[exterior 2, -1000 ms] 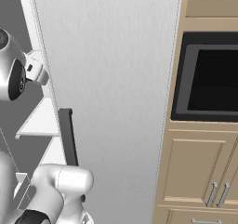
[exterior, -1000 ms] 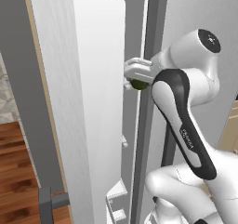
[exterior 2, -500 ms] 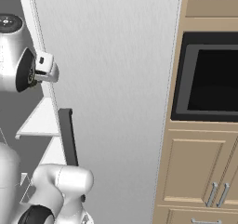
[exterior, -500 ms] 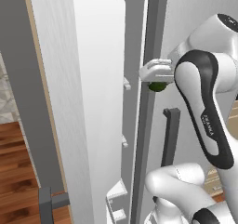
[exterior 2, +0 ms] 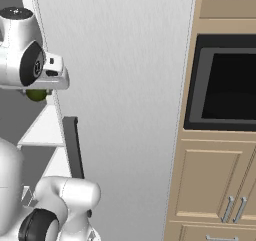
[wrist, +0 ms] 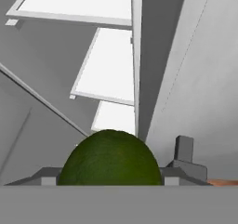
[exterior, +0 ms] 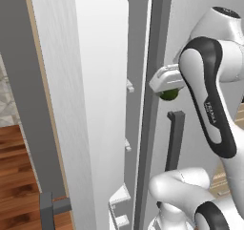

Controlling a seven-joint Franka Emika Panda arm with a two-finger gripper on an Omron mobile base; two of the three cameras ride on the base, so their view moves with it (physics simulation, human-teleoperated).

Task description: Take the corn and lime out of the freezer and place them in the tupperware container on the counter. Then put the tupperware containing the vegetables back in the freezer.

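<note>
Green lime (wrist: 110,157) gripped and carried at the freezer (exterior: 102,109) opening.
Gripper (exterior: 167,87) holds the lime beside the door edge, clear of the shelves; placing it, the corn and the tray's return apparently remain.

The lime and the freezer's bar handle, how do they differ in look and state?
The lime is small, round and dark green, carried in the gripper; the freezer handle is a long, straight, dark grey upright bar fixed to the door. The lime hangs above the handle's top. Both sit outside the freezer.
</note>
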